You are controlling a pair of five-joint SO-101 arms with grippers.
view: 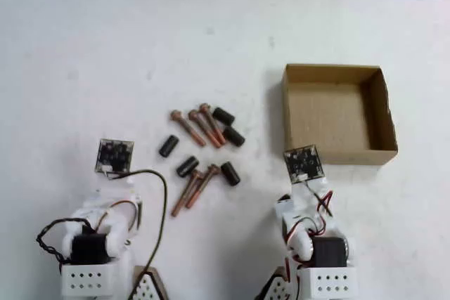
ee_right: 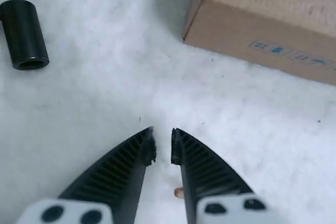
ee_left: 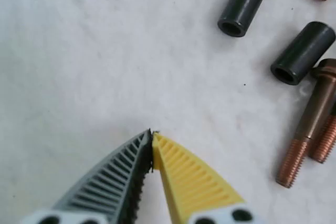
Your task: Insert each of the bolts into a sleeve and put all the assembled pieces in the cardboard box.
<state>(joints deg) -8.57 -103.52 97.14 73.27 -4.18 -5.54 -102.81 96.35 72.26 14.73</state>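
The views give me blue print [ee_right: 286, 53] on the cardboard box [ee_right: 273, 19] wall too blurred to read, my right fingers [ee_right: 126, 166] slightly parted above the desk [ee_right: 252, 108], my left fingers [ee_left: 189, 177] pressed together, and the bolts [view: 204, 126] and sleeves [view: 188, 166] lying loose on the desk beside the empty box.

sleeves [view: 223, 116] among bolts [view: 188, 130], cardboard box [view: 333, 68] right

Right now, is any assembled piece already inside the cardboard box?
No, the cardboard box shows a bare floor in the high view, with the bolts and sleeves lying loose on the table beside it.
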